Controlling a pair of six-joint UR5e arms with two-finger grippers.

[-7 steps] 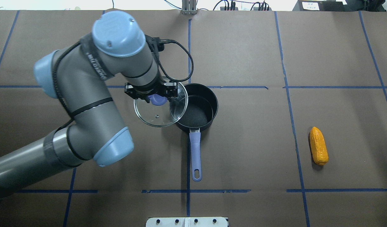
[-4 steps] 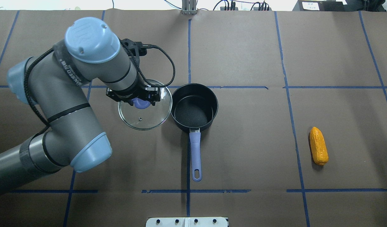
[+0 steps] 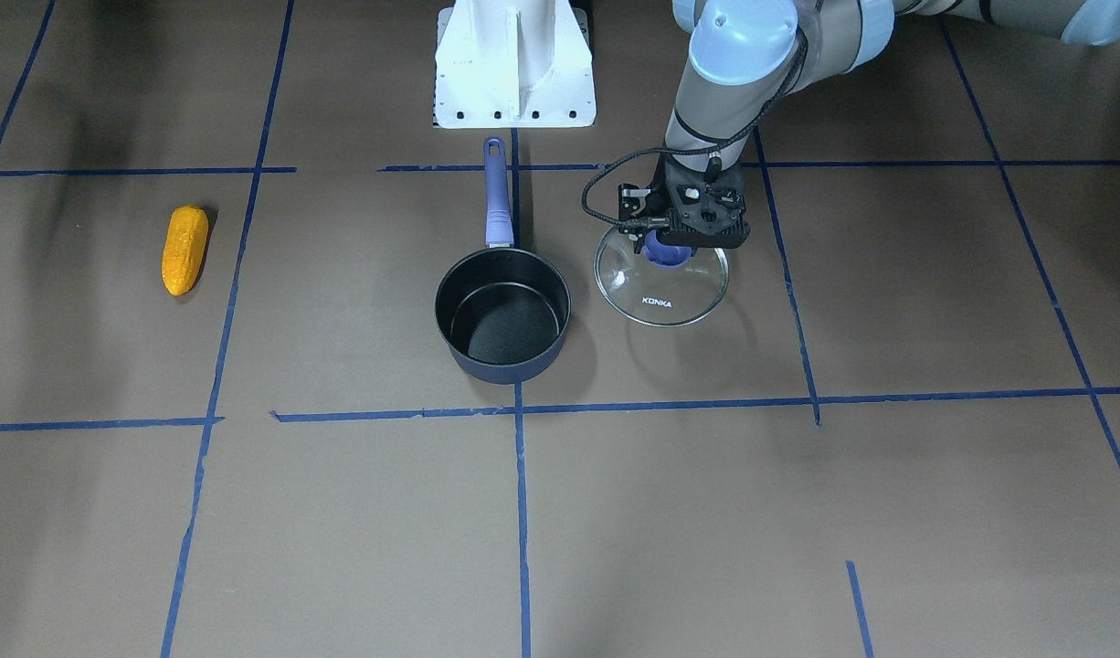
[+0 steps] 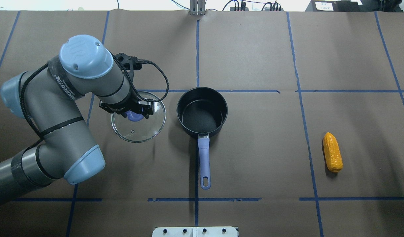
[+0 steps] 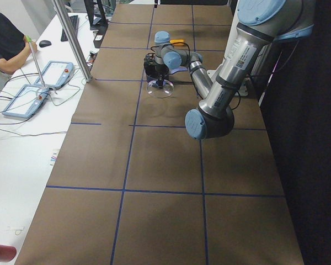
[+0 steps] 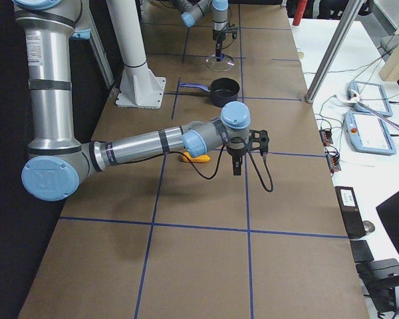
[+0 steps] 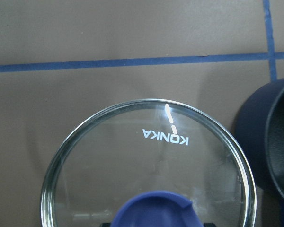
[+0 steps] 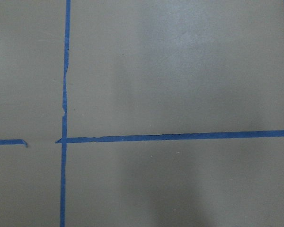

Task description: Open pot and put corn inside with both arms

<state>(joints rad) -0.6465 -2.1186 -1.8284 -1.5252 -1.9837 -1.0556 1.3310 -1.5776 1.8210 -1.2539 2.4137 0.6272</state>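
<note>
- Lid (image 4: 146,127) has swung further to the robot's left and is now clear of the pot (image 4: 202,120).
- Left gripper (image 4: 135,113) is clamped on the blue knob (image 4: 133,116).
- Pot stands uncovered, handle toward the robot.
- Corn (image 4: 332,152) lies well to the pot's right.
- Right gripper (image 6: 237,163) hovers by the corn; its opening cannot be told.

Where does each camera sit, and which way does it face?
Front: across the table, facing the robot; left gripper holds lid.
Overhead: behind the robot, looks down; left arm.
Left side: table's end; left arm near.
Right side: other end; right arm near.
Left wrist: down onto lid.
Right wrist: down at table.
Front, overhead share pot, corn.
</note>
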